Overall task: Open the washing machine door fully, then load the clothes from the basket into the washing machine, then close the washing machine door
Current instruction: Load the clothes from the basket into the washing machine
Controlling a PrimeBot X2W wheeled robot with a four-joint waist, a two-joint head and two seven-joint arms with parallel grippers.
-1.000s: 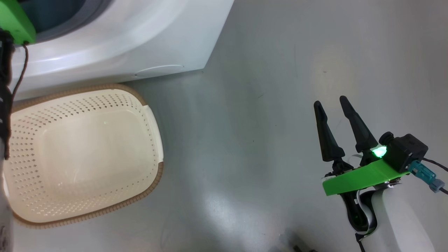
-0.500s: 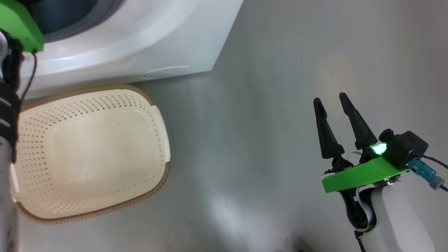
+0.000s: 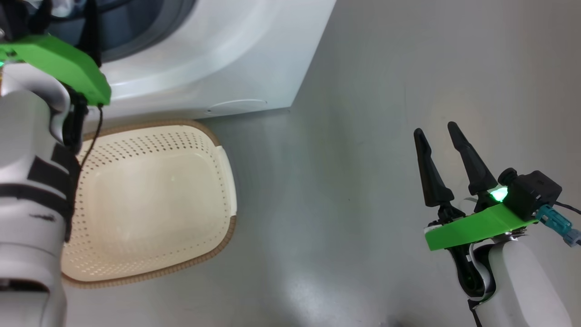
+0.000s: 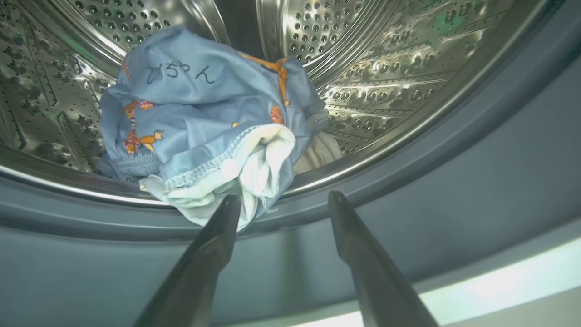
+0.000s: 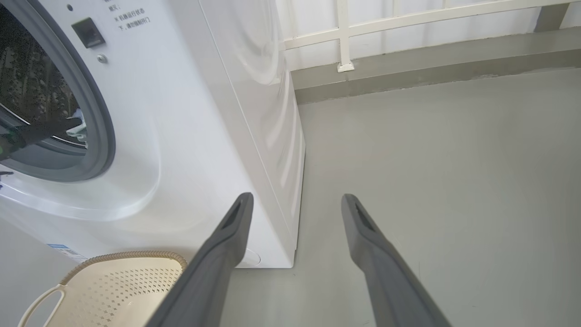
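At the far left the left gripper (image 4: 283, 197) reaches into the mouth of the washing machine (image 3: 218, 59), its two dark fingers spread wide with nothing between them. Just ahead of its tips lie the clothes (image 4: 204, 118), a bundle of light-blue printed fabric with white parts. The bundle rests on the front slope of the steel drum (image 4: 386, 54), and a white hem spills over the drum lip toward the grey gasket (image 4: 454, 172), right at the tip of one finger. The round opening is uncovered, so the first step, opening the door, looks done. Loading looks all but done too: below and just in front of the machine, the basket (image 3: 150, 204) sits on the floor with its smooth bottom bare and no garment in it. What appears left is to nudge the trailing hem fully inside, so it isn't caught against the gasket, draw the left arm out and close the door. Further right, the white side of the machine drops to the grey floor (image 3: 363, 91), which is bare there. At the far right the right gripper (image 3: 435, 128) hangs over that floor, well apart from both the basket and the machine. Its fingers are parted and it carries nothing, so it seems free to handle the door.
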